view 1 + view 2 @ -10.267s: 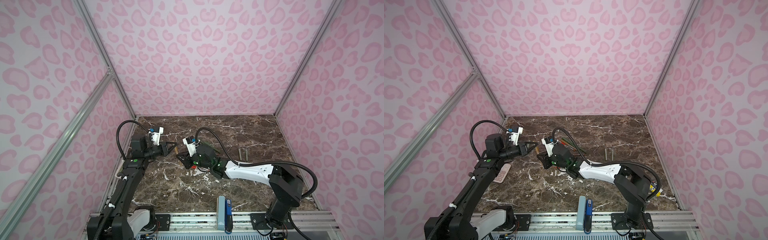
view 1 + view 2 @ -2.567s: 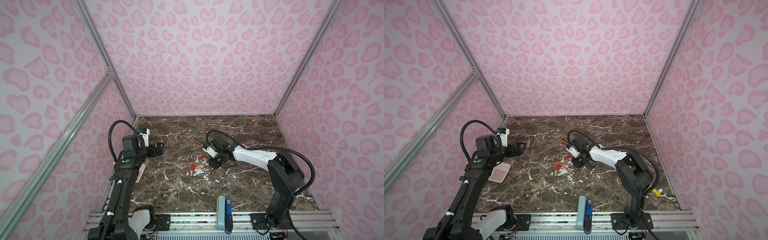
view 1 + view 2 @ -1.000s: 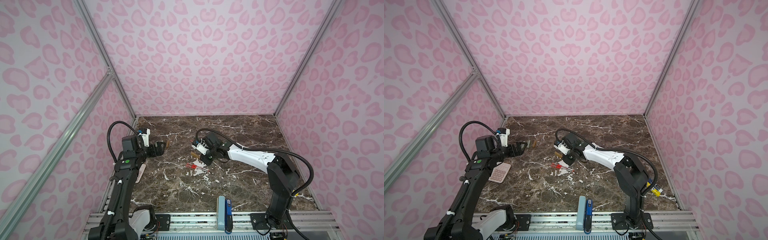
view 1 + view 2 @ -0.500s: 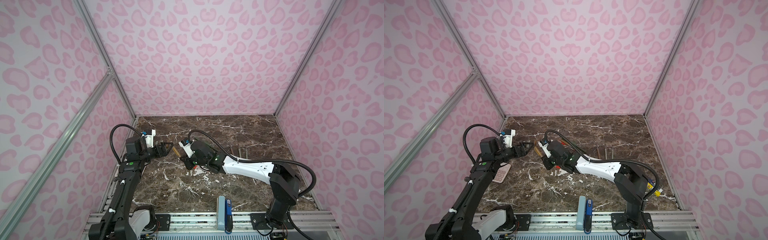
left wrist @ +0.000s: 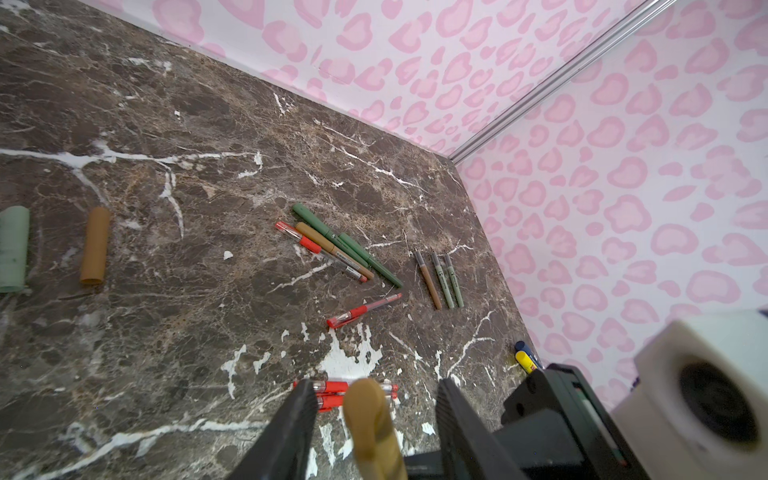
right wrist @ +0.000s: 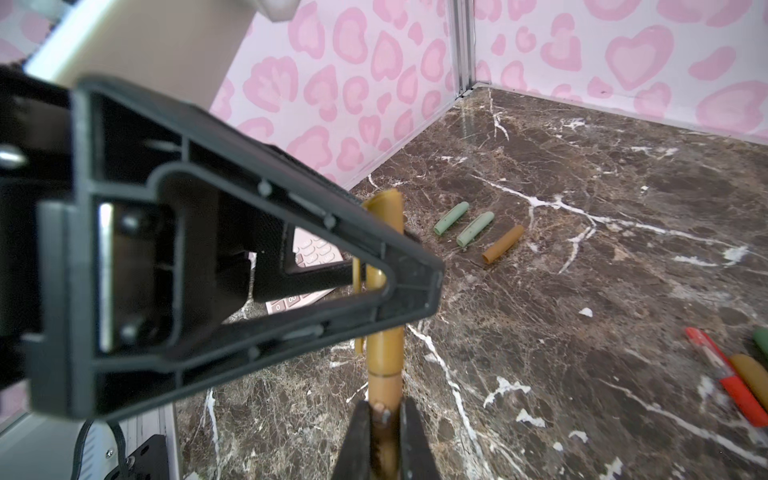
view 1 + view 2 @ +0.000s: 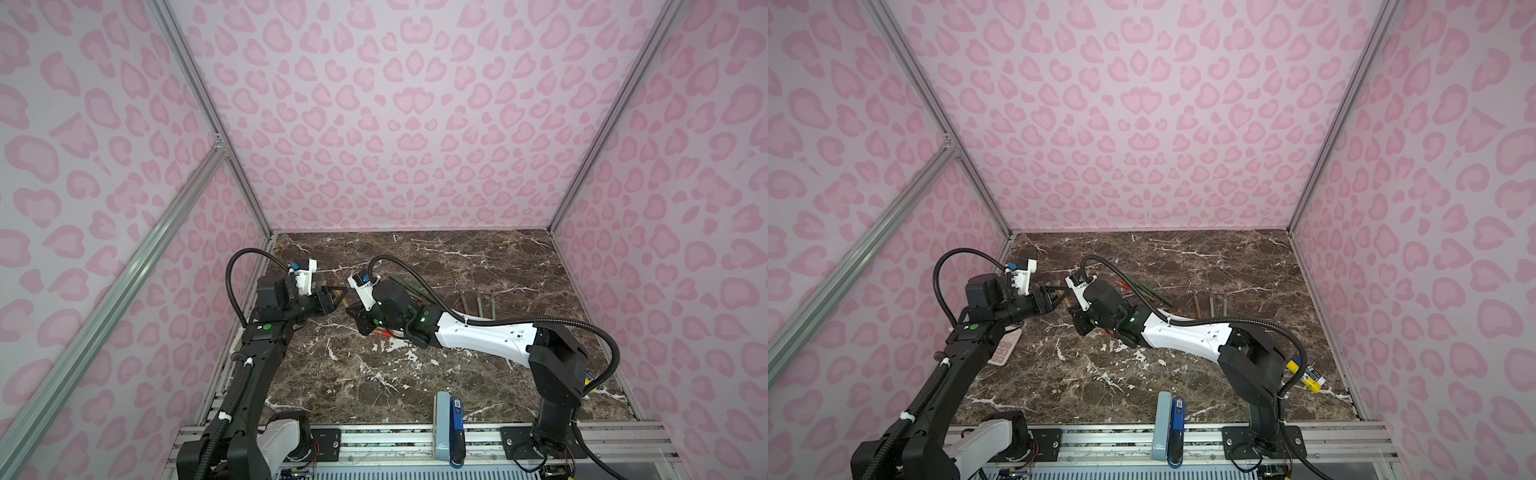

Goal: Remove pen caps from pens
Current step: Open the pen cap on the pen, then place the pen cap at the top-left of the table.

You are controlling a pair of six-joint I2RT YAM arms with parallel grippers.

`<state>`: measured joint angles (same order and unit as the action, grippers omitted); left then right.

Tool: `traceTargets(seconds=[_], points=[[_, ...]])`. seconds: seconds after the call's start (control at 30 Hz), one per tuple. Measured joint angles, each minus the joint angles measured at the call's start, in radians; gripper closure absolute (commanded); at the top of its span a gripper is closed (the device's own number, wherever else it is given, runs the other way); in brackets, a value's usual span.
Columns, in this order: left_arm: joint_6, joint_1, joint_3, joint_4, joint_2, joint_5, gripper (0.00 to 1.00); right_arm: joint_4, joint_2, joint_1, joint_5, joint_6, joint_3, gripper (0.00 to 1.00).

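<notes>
While hovering above the table point(image 7: 374, 395), the right gripper point(image 6: 384, 405) is clamping tight on the tan pen point(image 6: 384, 388) and pointing it into the left gripper point(image 5: 376, 386). The left jaws are standing partly apart on either side of the pen's cap point(image 5: 368, 415), with a gap showing on each side. More pens point(image 5: 332, 245) are lying well beyond the left gripper's tips. Three loose caps point(image 6: 476, 229) are lying past the right gripper's tips.
</notes>
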<state>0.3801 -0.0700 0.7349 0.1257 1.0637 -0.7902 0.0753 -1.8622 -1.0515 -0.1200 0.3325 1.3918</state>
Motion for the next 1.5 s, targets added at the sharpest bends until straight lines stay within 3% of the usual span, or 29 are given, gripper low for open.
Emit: traceTargets(seconds=[0.27,0.43,0.73,1.1,1.27,1.5], points=[[0.029,0.003,0.004,-0.016,0.005,-0.021,0.96,-0.01,-0.007,0.0,-0.001,-0.002,0.016,0.96],[0.027,0.0,0.021,0.002,0.006,-0.016,0.96,0.003,-0.013,0.002,-0.005,-0.009,0.016,0.99],[-0.013,0.0,0.15,0.183,0.029,0.011,0.96,0.123,0.012,0.006,-0.012,-0.015,-0.054,1.0],[0.017,-0.044,0.306,0.366,0.104,-0.086,0.96,0.294,0.098,0.013,-0.018,-0.011,-0.199,1.0],[0.037,-0.077,0.359,0.211,0.124,-0.011,0.96,0.042,0.109,0.018,-0.03,0.0,-0.274,1.0],[0.044,-0.08,0.352,0.173,0.126,0.005,0.96,0.013,0.168,0.025,-0.026,0.0,-0.296,1.0]])
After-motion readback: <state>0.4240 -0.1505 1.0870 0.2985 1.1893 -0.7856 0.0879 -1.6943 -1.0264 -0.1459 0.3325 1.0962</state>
